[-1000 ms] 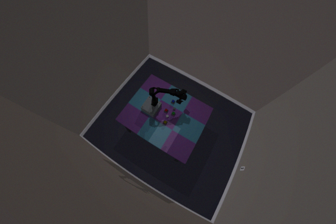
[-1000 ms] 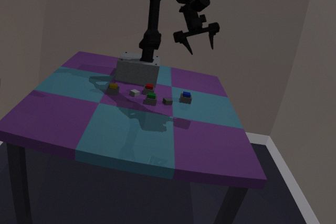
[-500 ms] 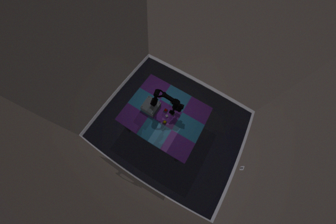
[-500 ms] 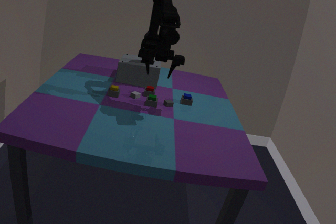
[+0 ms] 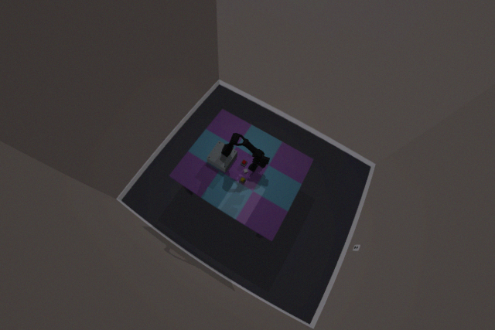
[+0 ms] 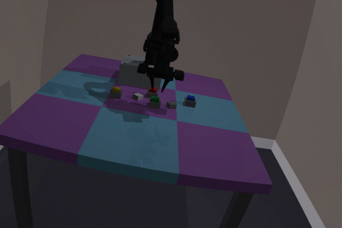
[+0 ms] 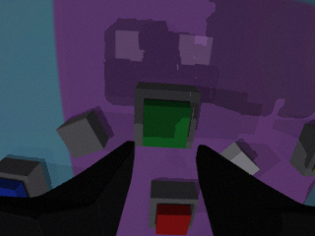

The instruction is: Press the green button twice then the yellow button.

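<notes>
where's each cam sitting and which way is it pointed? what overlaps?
Top: high up in the room, looking steeply down at the table; whole arm shows.
Exterior: off the table's front, facing the arm and walls; tool above the buttons.
Wrist: on the tool, looking down; both fingers frame the green button.
Shared: exterior and wrist both show green and red buttons.

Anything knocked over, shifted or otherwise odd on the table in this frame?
Nothing stands out. All four buttons, yellow, red, green and blue, sit upright on their bases, and the white block and grey block lie flat, untouched by the gripper.
</notes>
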### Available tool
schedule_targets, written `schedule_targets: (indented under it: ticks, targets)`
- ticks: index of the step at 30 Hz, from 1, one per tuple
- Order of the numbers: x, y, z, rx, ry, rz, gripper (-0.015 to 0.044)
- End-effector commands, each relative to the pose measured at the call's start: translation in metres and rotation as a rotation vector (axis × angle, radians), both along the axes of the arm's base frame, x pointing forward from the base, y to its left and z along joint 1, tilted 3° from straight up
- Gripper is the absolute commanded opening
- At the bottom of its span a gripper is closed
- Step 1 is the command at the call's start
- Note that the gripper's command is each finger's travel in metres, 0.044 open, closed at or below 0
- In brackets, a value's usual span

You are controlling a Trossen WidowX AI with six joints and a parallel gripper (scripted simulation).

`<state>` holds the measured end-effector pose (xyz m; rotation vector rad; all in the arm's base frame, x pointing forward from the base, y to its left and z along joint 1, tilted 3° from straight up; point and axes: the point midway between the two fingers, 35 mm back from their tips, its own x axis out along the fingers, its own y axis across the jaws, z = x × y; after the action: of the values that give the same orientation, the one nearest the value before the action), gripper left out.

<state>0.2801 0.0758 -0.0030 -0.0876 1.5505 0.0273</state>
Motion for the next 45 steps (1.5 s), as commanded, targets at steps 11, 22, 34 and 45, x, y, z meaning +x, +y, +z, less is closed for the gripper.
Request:
schedule_targets:
  ticks: [11,22,34,45]
  targets:
    - [0.001,-0.001,-0.002,-0.005,-0.003,0.003,0.0020]
    - [0.001,-0.002,-0.019,-0.005,-0.002,0.003,0.0020]
    - [0.001,-0.002,-0.035,-0.005,-0.002,0.003,0.0020]
    - [0.001,-0.002,-0.035,-0.005,-0.002,0.003,0.0020]
